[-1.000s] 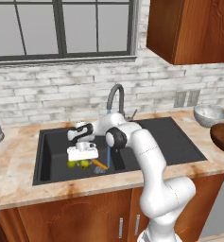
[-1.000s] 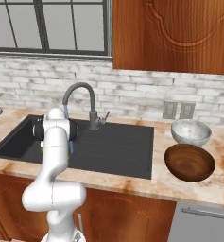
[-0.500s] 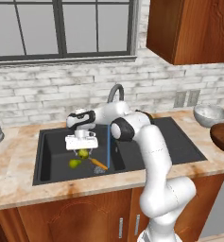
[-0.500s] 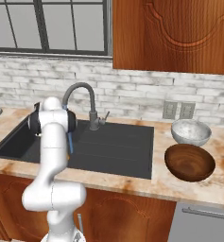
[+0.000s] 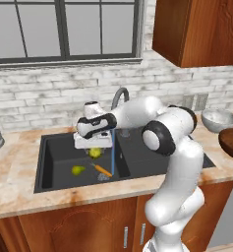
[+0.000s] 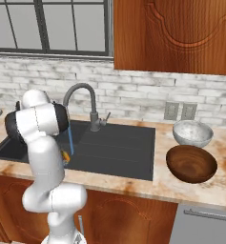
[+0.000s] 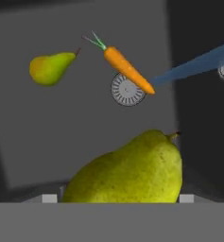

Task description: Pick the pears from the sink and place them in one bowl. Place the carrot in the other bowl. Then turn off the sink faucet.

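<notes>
My gripper (image 5: 94, 149) hangs above the black sink (image 5: 59, 152), shut on a yellow-green pear (image 5: 94, 153). In the hand view that pear (image 7: 132, 170) looms large between the fingertips at the bottom. The other pear (image 5: 77, 170) (image 7: 49, 68) lies on the sink floor to the left. Beside it the orange carrot (image 5: 103, 170) (image 7: 127, 69) lies partly over the round drain (image 7: 124, 93). The grey gooseneck faucet (image 5: 119, 96) (image 6: 81, 93) pours a blue stream of water (image 5: 112, 157). The pale grey bowl (image 6: 192, 132) and the dark brown bowl (image 6: 190, 163) stand on the counter to the right.
The water stream (image 7: 193, 66) falls just right of the held pear. The sink's flat drainboard (image 6: 119, 147) lies between the basin and the bowls. A window and a brick wall stand behind, a wooden cabinet (image 6: 171, 33) above the bowls.
The gripper has risen from the sink floor with one pear in it. The other pear and the carrot stay on the floor.
</notes>
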